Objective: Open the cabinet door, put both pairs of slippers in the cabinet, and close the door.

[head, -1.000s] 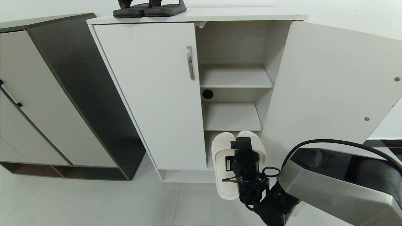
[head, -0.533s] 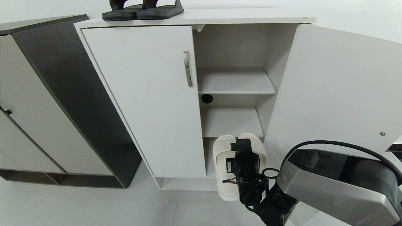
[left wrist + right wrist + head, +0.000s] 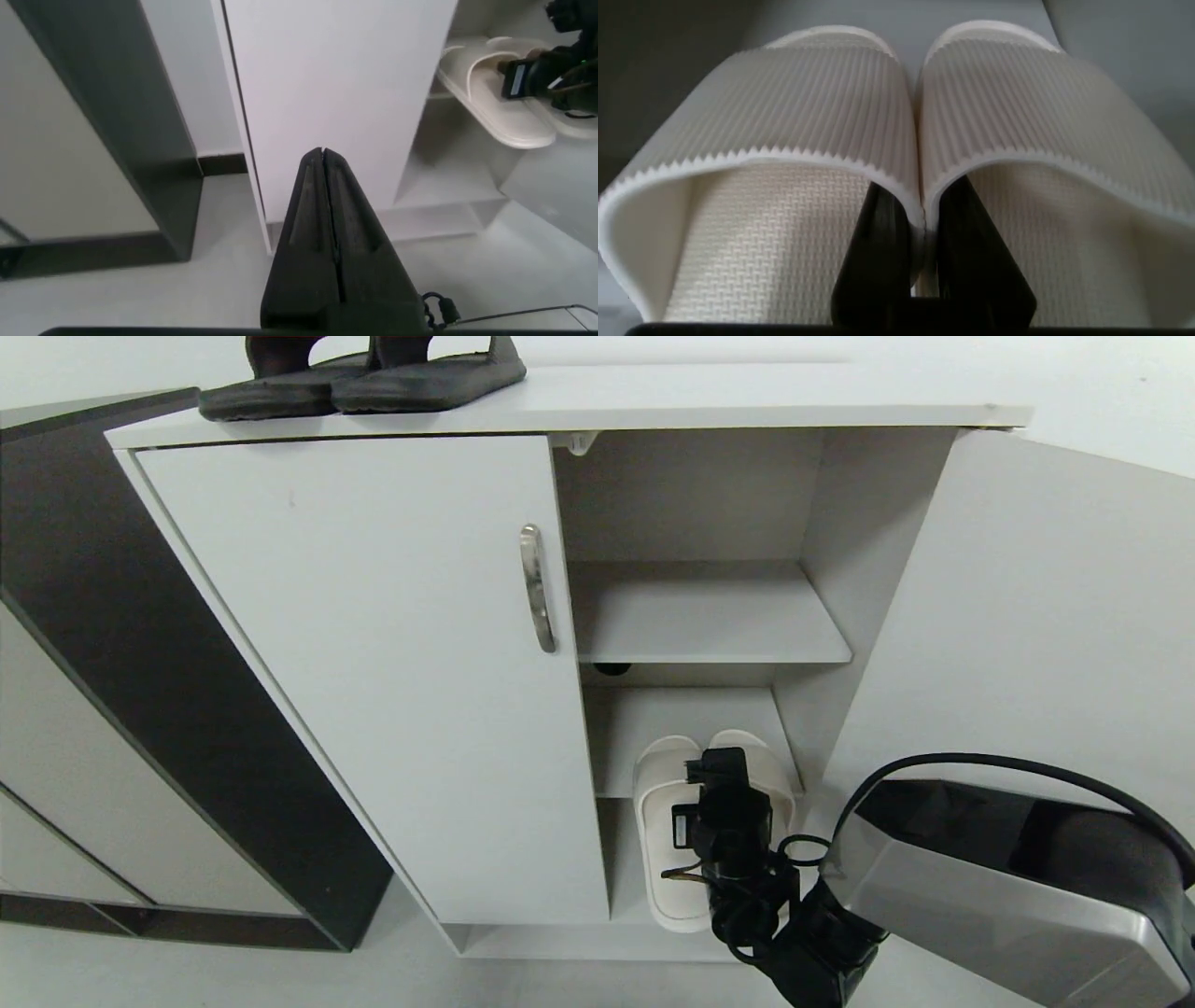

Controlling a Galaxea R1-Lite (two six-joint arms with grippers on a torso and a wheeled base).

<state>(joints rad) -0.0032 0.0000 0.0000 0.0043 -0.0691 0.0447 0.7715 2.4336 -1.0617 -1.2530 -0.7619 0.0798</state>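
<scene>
Right gripper (image 3: pixel 717 779) clamps pair of white ribbed foam slippers (image 3: pixel 656 859) before open white wooden cabinet (image 3: pixel 373 663); left gripper (image 3: pixel 323 166) clenched, empty.

You have the left gripper (image 3: pixel 323 161), fingers pressed together, held low before the closed white cabinet door (image 3: pixel 336 84), with the white slippers (image 3: pixel 486 91) carried by the right gripper (image 3: pixel 533 77) at the open compartment beside it.

Head overlooks cabinet (image 3: pixel 747 401), right wrist seemingly against slippers (image 3: pixel 813 131)

One pair (image 3: pixel 364 383) atop the cabinet (image 3: pixel 355 663) — other pair (image 3: pixel 653 877) before its shelves (image 3: pixel 700 616).
</scene>
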